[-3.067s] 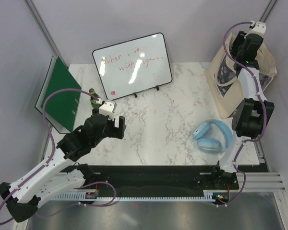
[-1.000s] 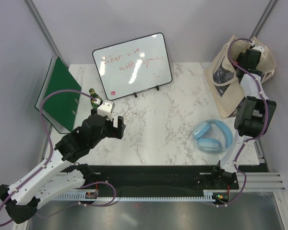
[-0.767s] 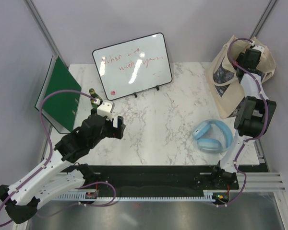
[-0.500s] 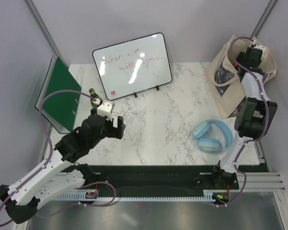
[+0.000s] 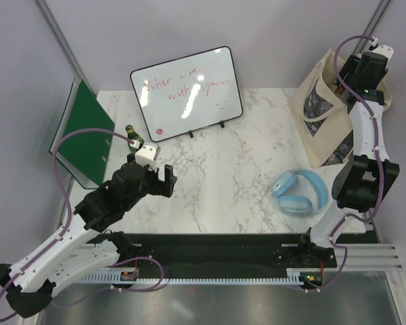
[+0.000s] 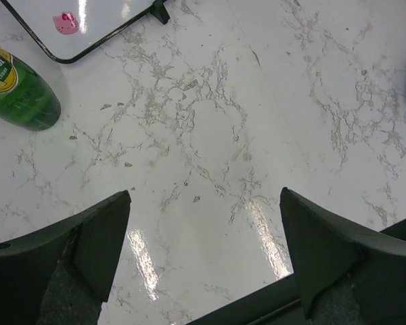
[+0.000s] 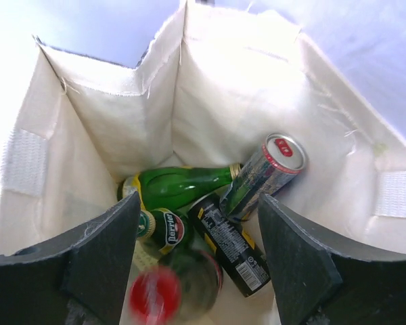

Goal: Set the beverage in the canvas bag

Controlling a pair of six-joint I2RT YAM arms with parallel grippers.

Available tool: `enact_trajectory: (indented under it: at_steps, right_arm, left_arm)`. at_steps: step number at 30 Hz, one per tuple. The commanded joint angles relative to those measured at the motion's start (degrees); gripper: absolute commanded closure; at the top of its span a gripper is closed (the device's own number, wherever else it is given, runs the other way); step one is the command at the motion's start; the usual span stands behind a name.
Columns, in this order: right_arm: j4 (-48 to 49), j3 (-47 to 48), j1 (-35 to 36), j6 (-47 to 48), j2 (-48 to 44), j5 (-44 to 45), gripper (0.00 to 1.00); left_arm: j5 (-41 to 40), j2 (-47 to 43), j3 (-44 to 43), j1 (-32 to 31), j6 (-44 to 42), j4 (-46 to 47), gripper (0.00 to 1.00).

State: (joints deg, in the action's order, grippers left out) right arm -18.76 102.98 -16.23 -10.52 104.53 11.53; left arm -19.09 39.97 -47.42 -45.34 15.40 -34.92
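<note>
The canvas bag (image 5: 323, 115) stands at the table's far right, cream with a dark picture panel. My right gripper (image 5: 363, 70) hangs over its mouth, open and empty. In the right wrist view the gripper (image 7: 198, 200) looks down into the bag (image 7: 216, 88). Inside lie a green bottle (image 7: 179, 185), a Perrier bottle (image 7: 160, 227), a black can (image 7: 234, 248), a silver can (image 7: 265, 172) and a blurred red-capped bottle (image 7: 168, 292). Another green Perrier bottle (image 5: 130, 133) (image 6: 17, 88) stands by the whiteboard. My left gripper (image 5: 167, 179) (image 6: 204, 196) is open and empty, right of and nearer than that bottle.
A whiteboard (image 5: 187, 92) stands at the back, its corner in the left wrist view (image 6: 74, 27). A green folder (image 5: 84, 134) leans at the far left edge. Blue headphones (image 5: 298, 191) lie in front of the bag.
My right gripper has risen up out of the bag's mouth and shifted slightly right. The left arm has barely moved.
</note>
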Motion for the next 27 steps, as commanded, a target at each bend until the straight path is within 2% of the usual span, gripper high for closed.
enact_trajectory:
  at_steps: [1,10,13,15,17,18,20,24,27]
  right_arm:
    - [-2.5,2.6,0.1,-0.4,-5.4,1.1,0.22]
    - [-6.3,1.6,2.8,0.3,-14.7,-2.7,0.2]
    - [-7.5,-0.8,6.8,-0.4,-19.0,-4.1,0.2]
    - [-8.0,-2.9,11.9,-1.4,-21.4,-4.2,0.2]
    - [-8.0,-7.6,15.9,-1.7,-25.7,-4.4,0.2]
    - [-7.9,-9.4,20.7,-2.3,-27.2,-4.0,0.2]
    - [-5.7,-15.8,26.2,-4.2,-31.5,-4.1,0.2]
    - [0.6,-27.1,32.2,-9.1,-38.9,-8.4,0.2]
    - [4.6,-33.5,34.8,-10.3,-41.3,-10.6,0.2]
  left_arm:
    - [0.9,-0.6,0.1,0.3,-1.7,2.5,0.02]
    - [0.6,-1.0,0.2,0.3,-1.4,2.4,0.02]
    - [0.5,-0.8,0.2,0.3,-1.3,2.6,0.02]
    - [0.3,-0.6,0.2,0.3,-1.1,2.5,0.02]
    - [-0.3,-0.2,0.2,0.3,-0.5,2.5,0.02]
    - [-0.9,-0.2,0.3,0.3,0.2,2.4,0.02]
    - [-3.7,0.6,0.0,0.3,1.6,2.2,0.02]
    - [-11.6,6.0,-3.1,1.2,8.0,-1.4,0.02]
    - [-15.2,12.6,-9.1,3.8,10.1,-3.8,0.07]
